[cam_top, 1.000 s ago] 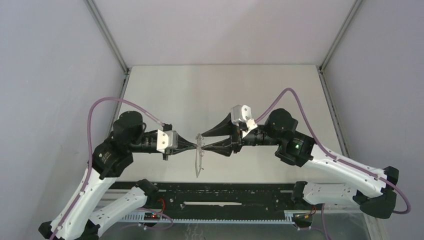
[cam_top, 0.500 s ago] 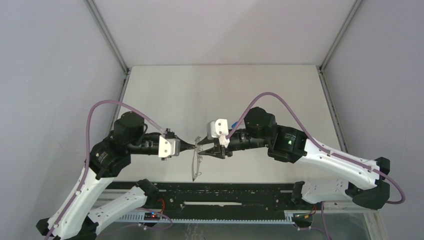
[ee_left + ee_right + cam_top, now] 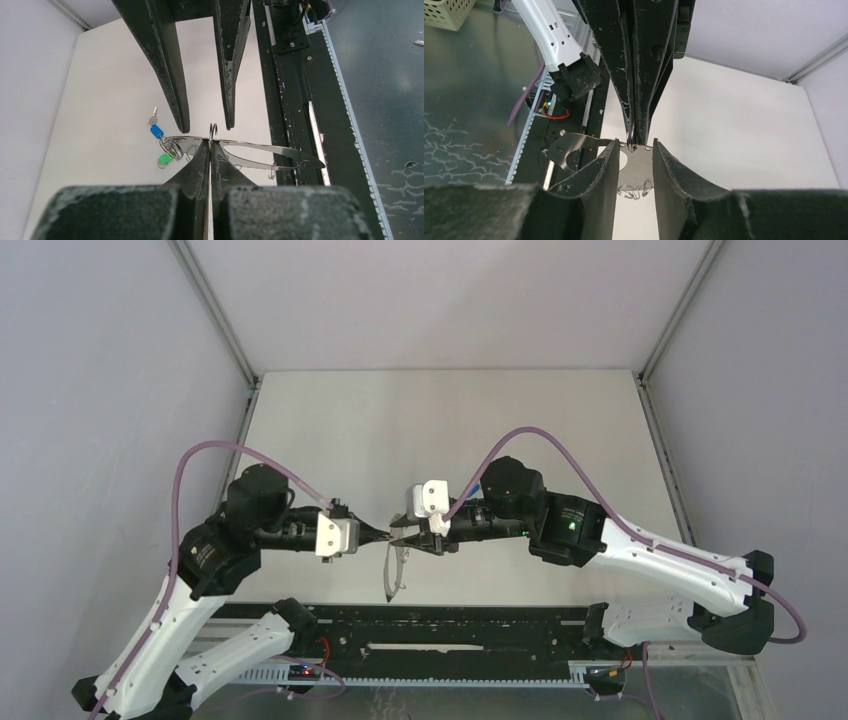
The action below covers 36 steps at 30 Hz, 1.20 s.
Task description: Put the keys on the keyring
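The keyring (image 3: pixel 393 575), a wide grey metal band, hangs edge-on between the two arms above the table's near edge. My left gripper (image 3: pixel 387 533) is shut on its rim (image 3: pixel 268 146) beside a small wire loop (image 3: pixel 213 131). The blue-headed key (image 3: pixel 156 131) and green-headed key (image 3: pixel 164 160) lie on the table, well beyond the cluster of wire loops at the band's far end. My right gripper (image 3: pixel 402 530) faces the left one, open, its fingers (image 3: pixel 610 160) straddling a flat stretch of the band (image 3: pixel 636 165).
A black rail (image 3: pixel 450 625) runs along the table's near edge, right under the hanging ring. The white left arm link (image 3: pixel 549 35) and a cream perforated basket (image 3: pixel 444 12) lie beyond it. Grey walls close in the table on three sides.
The right arm has sunk a little at the ring, and its jaws have narrowed around the band. The left gripper has kept its hold and shifted slightly left.
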Each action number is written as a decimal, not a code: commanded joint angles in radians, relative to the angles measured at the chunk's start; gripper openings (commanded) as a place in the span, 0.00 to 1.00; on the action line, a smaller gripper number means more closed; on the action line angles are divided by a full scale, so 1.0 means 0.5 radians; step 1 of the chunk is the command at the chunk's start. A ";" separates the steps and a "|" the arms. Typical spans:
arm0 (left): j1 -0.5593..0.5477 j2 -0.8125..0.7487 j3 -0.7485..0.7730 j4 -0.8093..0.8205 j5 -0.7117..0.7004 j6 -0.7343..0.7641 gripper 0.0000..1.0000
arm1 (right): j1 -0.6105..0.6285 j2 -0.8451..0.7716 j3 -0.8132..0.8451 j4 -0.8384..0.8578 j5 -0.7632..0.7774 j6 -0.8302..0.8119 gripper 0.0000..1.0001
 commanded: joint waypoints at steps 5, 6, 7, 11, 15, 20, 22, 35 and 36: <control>-0.022 -0.026 0.109 0.060 0.075 -0.031 0.00 | 0.012 0.034 0.087 0.095 0.012 0.032 0.31; -0.024 -0.026 0.106 0.060 0.077 -0.030 0.00 | 0.010 0.037 0.088 0.102 0.007 0.041 0.28; -0.025 -0.026 0.099 0.062 0.080 -0.029 0.00 | 0.008 0.039 0.085 0.111 0.004 0.053 0.22; -0.029 -0.031 0.076 0.079 0.080 -0.044 0.00 | -0.007 0.044 0.081 0.154 0.011 0.123 0.00; -0.028 -0.050 0.054 0.120 0.047 -0.123 0.24 | -0.041 -0.004 0.000 0.261 0.007 0.233 0.00; -0.028 -0.101 0.004 0.155 0.014 -0.211 0.33 | -0.109 -0.075 -0.091 0.373 -0.136 0.350 0.00; -0.029 -0.111 -0.011 0.192 0.019 -0.277 0.32 | -0.113 -0.079 -0.098 0.383 -0.159 0.364 0.00; -0.031 -0.129 -0.055 0.223 0.050 -0.403 0.18 | -0.159 -0.139 -0.162 0.542 -0.246 0.486 0.00; -0.030 -0.128 -0.054 0.229 0.052 -0.412 0.19 | -0.159 -0.139 -0.166 0.552 -0.249 0.493 0.00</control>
